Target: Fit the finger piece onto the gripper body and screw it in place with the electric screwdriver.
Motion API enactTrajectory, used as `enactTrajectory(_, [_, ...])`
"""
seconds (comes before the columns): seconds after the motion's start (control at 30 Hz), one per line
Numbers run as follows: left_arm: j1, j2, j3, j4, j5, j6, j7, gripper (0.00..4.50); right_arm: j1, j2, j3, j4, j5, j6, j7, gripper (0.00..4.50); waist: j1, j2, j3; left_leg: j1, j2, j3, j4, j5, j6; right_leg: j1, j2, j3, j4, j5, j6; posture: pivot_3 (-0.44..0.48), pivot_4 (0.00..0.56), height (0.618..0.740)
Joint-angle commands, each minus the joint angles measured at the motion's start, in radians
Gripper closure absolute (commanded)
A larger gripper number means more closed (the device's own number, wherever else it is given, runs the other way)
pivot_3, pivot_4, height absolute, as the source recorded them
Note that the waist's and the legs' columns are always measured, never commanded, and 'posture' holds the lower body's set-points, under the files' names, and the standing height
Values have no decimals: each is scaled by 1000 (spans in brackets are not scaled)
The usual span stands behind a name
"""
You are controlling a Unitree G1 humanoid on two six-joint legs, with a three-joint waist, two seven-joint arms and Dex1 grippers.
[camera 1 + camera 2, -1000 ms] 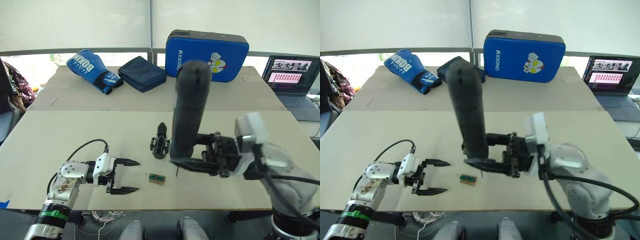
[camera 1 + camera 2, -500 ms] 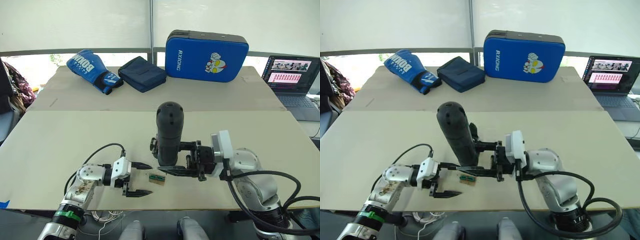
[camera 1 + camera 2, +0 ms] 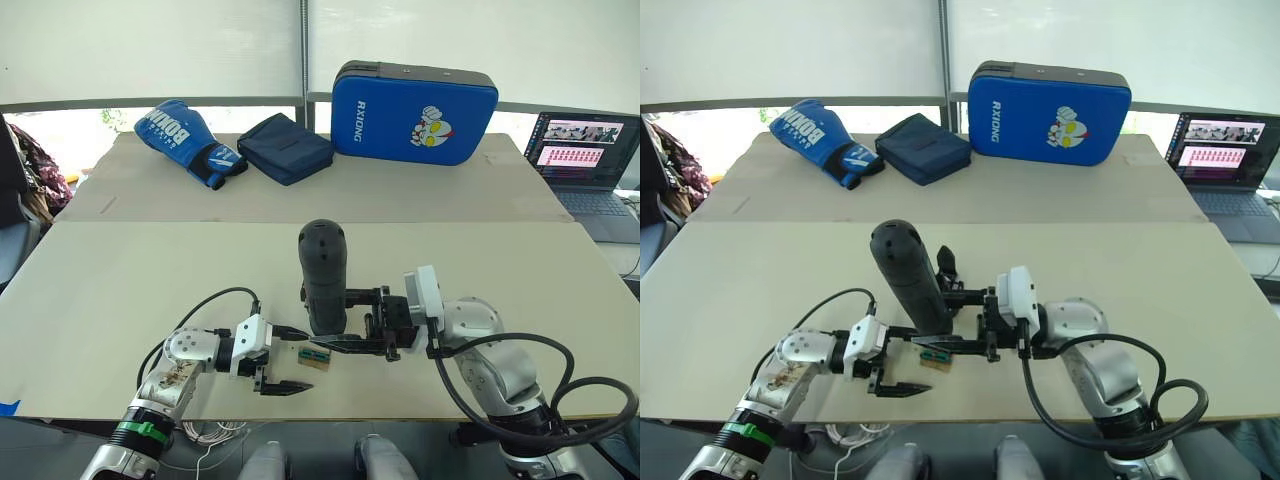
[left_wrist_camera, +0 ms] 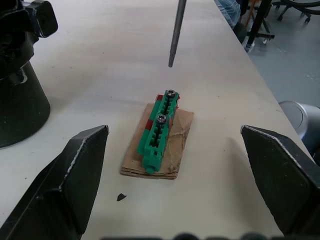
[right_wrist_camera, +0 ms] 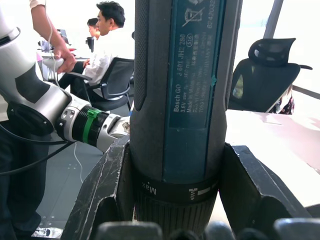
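Right gripper (image 3: 352,343) clamped on upright electric screwdriver (image 3: 323,276); left gripper (image 3: 284,359) — fingers wide apart, empty — flanking green block (image 4: 159,130).

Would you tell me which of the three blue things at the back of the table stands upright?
The large blue case with the cartoon figure stands on its edge; the boxing glove and the dark blue pouch lie flat beside it.

We see el. screwdriver (image 5: 177,100) w/ matt black plastic body, printed label, thin dull metal bit (image 4: 175,32). Green block (image 4: 159,131): glossy ribbed plastic w/ shiny metal screw heads, on creased brown cardboard. Table (image 4: 100,75) smooth, matt, off-white. At 12 o'clock, pad (image 3: 414,98): glossy blue leather-like; glove (image 3: 186,140) shiny blue; pouch (image 3: 285,147) navy cloth.
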Motion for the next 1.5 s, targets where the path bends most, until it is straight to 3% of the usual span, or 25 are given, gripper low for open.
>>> enactTrajectory(0.03, [19, 8, -5, -9, 13, 4, 21, 0, -23, 17, 1, -20, 11, -43, 5, 2563, 0, 0, 0, 0, 0, 0, 0, 0, 0, 0, 0, 0, 0, 0, 0, 0, 150, 740])
enactTrajectory(0.6, [34, 19, 9, -108, -25, 90, 54, 0, -33, 40, 10, 10, -2, -47, 15, 2563, 0, 0, 0, 1, 0, 0, 0, 0, 0, 1, 0, 0, 0, 0, 0, 0, 150, 740])
enactTrajectory(1.5, [22, 12, -17, 23, 22, -10, 25, 0, -35, 46, 28, 35, -18, -77, 19, 2563, 0, 0, 0, 3, 0, 0, -1, 0, 0, 2, 0, 0, 0, 0, 0, 0, 150, 740])
